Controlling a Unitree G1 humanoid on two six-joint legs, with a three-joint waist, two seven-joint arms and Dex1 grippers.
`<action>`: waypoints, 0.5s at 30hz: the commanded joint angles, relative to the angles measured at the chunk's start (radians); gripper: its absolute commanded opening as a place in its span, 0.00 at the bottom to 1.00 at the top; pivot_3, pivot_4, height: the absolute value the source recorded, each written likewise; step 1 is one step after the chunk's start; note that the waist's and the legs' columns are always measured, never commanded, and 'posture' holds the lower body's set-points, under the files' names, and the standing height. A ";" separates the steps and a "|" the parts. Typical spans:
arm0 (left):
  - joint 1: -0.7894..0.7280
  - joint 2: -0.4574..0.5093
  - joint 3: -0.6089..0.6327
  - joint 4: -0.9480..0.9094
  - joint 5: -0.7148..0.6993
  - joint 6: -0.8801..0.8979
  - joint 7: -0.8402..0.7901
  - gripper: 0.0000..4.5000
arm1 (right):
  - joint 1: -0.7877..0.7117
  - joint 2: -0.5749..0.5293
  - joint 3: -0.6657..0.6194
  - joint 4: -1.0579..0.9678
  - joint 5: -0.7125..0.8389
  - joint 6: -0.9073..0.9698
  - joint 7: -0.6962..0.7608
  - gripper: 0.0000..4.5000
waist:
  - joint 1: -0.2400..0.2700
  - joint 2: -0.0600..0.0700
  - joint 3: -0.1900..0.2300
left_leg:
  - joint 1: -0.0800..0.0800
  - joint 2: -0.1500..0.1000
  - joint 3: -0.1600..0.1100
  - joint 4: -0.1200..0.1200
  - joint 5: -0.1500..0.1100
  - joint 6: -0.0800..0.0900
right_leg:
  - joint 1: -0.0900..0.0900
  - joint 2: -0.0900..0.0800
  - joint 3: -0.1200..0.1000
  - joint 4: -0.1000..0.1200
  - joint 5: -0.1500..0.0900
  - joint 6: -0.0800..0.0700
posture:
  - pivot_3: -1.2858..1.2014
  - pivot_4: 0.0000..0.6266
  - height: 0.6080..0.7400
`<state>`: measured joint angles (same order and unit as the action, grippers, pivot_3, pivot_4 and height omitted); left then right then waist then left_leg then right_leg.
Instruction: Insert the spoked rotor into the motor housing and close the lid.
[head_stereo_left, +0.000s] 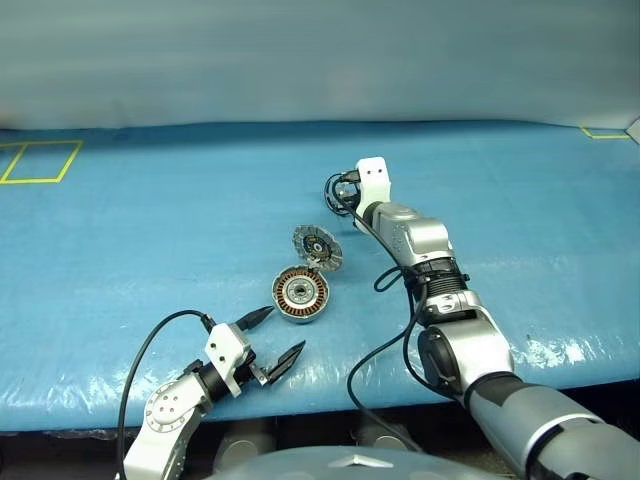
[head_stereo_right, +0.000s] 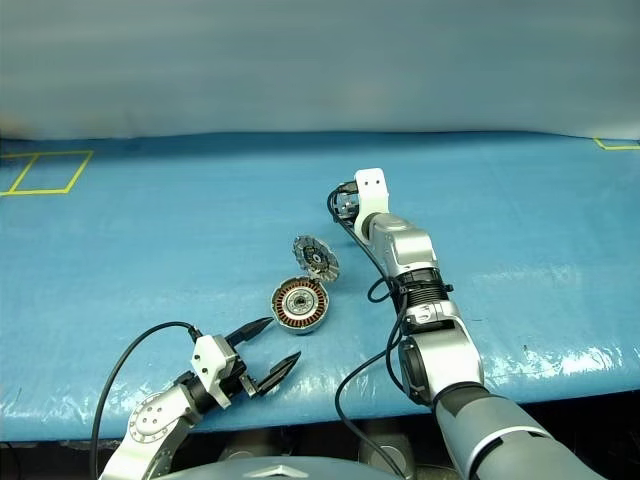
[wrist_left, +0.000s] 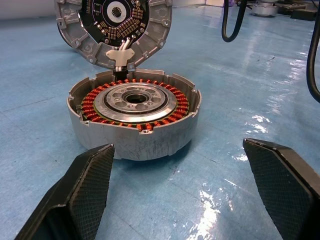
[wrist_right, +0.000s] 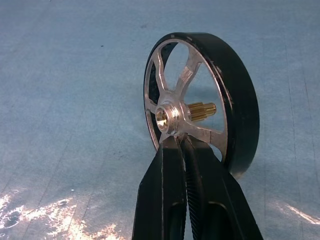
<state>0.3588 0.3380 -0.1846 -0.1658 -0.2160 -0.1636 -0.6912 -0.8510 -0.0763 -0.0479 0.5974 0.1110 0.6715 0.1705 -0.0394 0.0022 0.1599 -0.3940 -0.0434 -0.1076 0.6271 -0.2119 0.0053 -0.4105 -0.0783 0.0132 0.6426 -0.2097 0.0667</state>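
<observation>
At the spoked rotor (wrist_right: 200, 100), right jaws clamp a spoke.

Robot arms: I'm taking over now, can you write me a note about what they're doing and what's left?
Right gripper: jaws shut on a spoke of the spoked rotor, held on edge, far side of the table.
Left gripper: jaws open, empty, facing the motor housing.
Housing sits open; lid stands tilted up behind it.
Done: rotor gripped.
Left: carry rotor over, seat it in the housing, close lid.
</observation>
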 joint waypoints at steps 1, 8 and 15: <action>-0.002 -0.002 0.000 -0.018 -0.003 -0.018 0.002 1.00 | 0.023 -0.016 -0.015 0.029 0.001 0.031 -0.007 0.00 | 0.000 0.000 0.000 | 0.000 0.000 0.000 0.000 0.000 0.000 | 0.000 0.000 0.000 0.000 0.000 0.000 | 0.52 0.24 1.00; -0.008 -0.004 -0.001 -0.009 -0.005 -0.018 0.000 1.00 | 0.060 -0.030 -0.056 -0.048 0.054 0.118 0.011 0.00 | 0.001 0.000 0.000 | -0.001 0.000 -0.001 -0.001 0.000 0.000 | 0.000 0.000 0.000 -0.001 0.000 0.000 | 0.52 0.24 1.00; -0.021 -0.009 -0.008 0.004 -0.007 -0.018 -0.007 1.00 | 0.130 -0.057 -0.082 -0.204 0.113 0.251 0.026 0.00 | 0.003 0.000 0.000 | -0.002 0.000 -0.001 -0.002 0.000 0.000 | -0.001 0.000 0.000 -0.002 0.000 0.000 | 0.52 0.24 1.00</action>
<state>0.3389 0.3351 -0.1865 -0.1593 -0.2163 -0.1636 -0.6930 -0.7550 -0.1219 -0.1211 0.4091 0.2146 0.8530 0.1993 -0.0363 0.0023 0.1600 -0.3964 -0.0436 -0.1083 0.6253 -0.2120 0.0053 -0.4119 -0.0787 0.0131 0.6410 -0.2100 0.0663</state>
